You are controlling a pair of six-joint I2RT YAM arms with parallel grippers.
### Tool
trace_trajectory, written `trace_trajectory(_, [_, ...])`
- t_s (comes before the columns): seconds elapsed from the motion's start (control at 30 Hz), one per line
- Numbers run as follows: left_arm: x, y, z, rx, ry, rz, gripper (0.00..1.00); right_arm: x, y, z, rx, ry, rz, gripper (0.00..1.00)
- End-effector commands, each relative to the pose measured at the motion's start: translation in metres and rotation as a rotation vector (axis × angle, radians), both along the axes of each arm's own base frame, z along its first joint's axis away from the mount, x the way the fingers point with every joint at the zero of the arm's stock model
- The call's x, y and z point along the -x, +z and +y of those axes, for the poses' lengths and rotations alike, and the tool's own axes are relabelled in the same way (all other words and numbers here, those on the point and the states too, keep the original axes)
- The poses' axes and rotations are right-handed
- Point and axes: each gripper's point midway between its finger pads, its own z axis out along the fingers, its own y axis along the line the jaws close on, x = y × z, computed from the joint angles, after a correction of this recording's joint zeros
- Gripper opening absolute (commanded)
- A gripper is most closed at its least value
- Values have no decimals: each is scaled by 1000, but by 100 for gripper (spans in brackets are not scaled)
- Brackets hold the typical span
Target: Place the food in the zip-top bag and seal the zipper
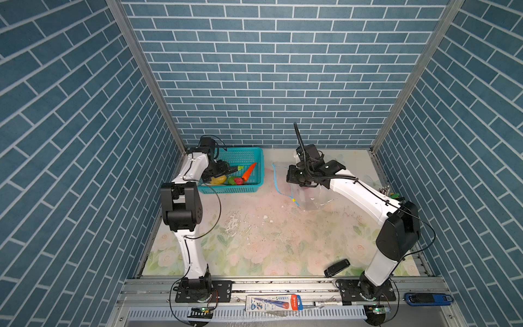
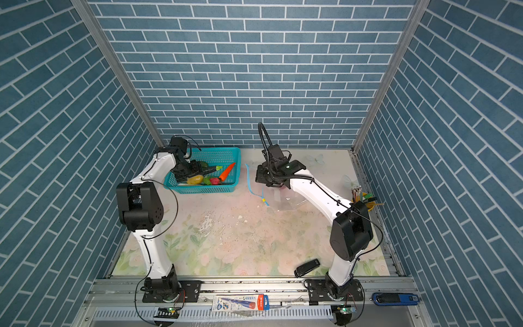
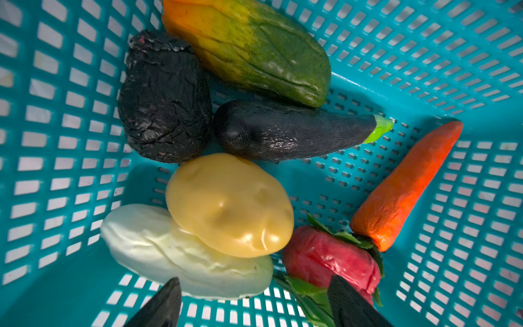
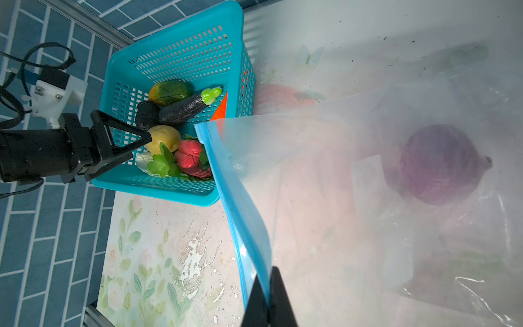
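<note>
Closer to the front, right gripper (image 4: 267, 279) pinches the zipper (image 4: 235, 203) of the zip-top bag (image 4: 339, 198), a purple onion (image 4: 441, 164) inside (blurred through plastic). Farther back, left gripper (image 4: 140, 145) hangs spread inside the teal basket (image 1: 249, 154), over yellow fruit (image 3: 229, 206), eggplant (image 3: 283, 133) and carrot (image 3: 407, 184).

Basket (image 1: 243, 154) x1, 7 toy veg (image 3: 229, 205); bag (image 4: 325, 170) x1, 1 onion (image 4: 441, 164).

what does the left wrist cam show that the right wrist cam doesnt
Only the left wrist view: the carrot at full length. Only the right wrist view: the zip-top bag, its zipper pinched in the shut right gripper, a purple onion seen through its plastic. Both: the teal basket with the yellow fruit, eggplant and red pepper, and the open left gripper over it.
</note>
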Motion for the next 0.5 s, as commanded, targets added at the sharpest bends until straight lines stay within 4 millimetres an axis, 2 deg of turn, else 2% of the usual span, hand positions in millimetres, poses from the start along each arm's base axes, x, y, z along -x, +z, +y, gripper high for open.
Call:
trace_trajectory(0.0, [10,-18,12,46,63,37,85,-3,-10,3,-2,13,16,0])
trace_trajectory(0.47, [-9,-35,1,173,87,19,83,-3,-13,10,-20,25,39,0])
